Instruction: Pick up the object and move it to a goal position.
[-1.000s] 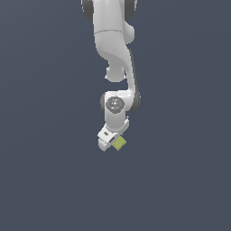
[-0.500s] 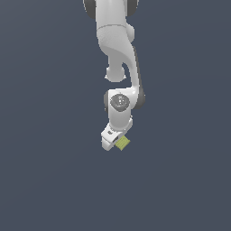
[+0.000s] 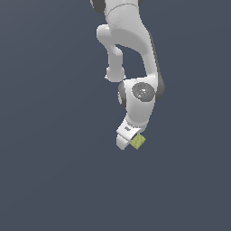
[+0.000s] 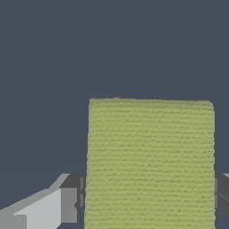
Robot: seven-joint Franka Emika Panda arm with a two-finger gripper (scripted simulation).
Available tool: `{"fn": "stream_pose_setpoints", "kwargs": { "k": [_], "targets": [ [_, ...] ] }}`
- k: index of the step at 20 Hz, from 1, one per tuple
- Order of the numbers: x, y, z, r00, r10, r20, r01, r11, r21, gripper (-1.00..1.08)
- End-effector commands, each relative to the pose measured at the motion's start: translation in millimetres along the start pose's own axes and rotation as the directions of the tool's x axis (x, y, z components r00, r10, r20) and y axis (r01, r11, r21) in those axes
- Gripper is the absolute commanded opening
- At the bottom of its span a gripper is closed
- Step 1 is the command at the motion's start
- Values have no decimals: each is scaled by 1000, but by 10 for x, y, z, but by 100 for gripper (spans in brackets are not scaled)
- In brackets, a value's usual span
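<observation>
Although the exterior view shows little of the grip, the wrist view has the white end effector (image 3: 129, 140) closed on the small flat olive-yellow rectangular block with a faintly ribbed top (image 4: 150, 163), its dark pads (image 4: 81, 197) touching both long sides. The block looks stiff and light, and the ribbing should resist slipping; the side hold seems sound. The surface is a plain dark slate ground (image 3: 54, 180) without visible edges, so the block's place cannot be fixed.
</observation>
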State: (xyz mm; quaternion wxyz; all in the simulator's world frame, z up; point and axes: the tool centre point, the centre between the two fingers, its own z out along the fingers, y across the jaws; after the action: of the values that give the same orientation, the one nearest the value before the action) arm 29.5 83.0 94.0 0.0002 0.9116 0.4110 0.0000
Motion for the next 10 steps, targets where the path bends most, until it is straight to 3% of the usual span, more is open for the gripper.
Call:
{"fn": "stream_pose_setpoints", "kwargs": {
  "k": [1, 10],
  "targets": [
    [200, -86, -211, 1000, 0, -1, 0, 1000, -1, -100],
    [895, -361, -905, 1000, 0, -1, 0, 1000, 0, -100]
  ]
}}
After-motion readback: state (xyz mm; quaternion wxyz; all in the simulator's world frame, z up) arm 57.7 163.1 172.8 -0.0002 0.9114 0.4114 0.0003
